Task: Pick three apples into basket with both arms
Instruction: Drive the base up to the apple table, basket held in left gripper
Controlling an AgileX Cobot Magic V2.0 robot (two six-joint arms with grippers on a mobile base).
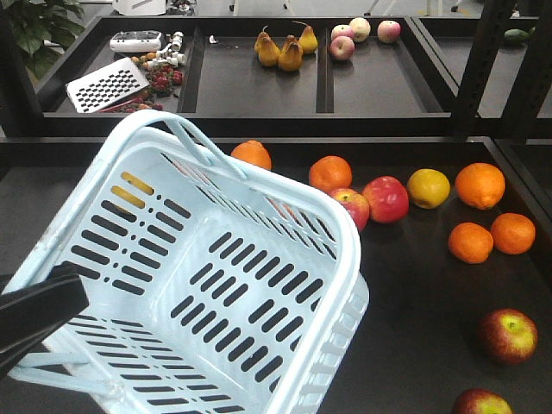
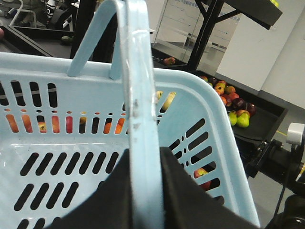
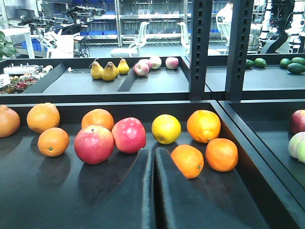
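Observation:
The pale blue basket [image 1: 336, 226] hangs tilted over the left of the table with nothing inside. My left gripper [image 2: 145, 153] is shut on its swing handle [image 2: 138, 95]; the black fingers [image 1: 39, 312] show at the lower left of the front view. Two dark-red apples [image 1: 509, 335] [image 1: 479, 404] lie at the front right, and a third apple [image 1: 349, 205] sits by the basket's far rim. My right gripper [image 3: 152, 151] is shut with nothing in it, low over the table, and that third apple [image 3: 94, 144] lies ahead of it to the left.
A glossy red apple [image 1: 386, 198], a yellow fruit [image 1: 429, 187] and several oranges [image 1: 479, 185] lie across the table's middle and right. The back shelf holds pears [image 1: 280, 50], pale peach-like fruits [image 1: 358, 33] and a grater [image 1: 108, 84]. A black post [image 1: 474, 69] stands at right.

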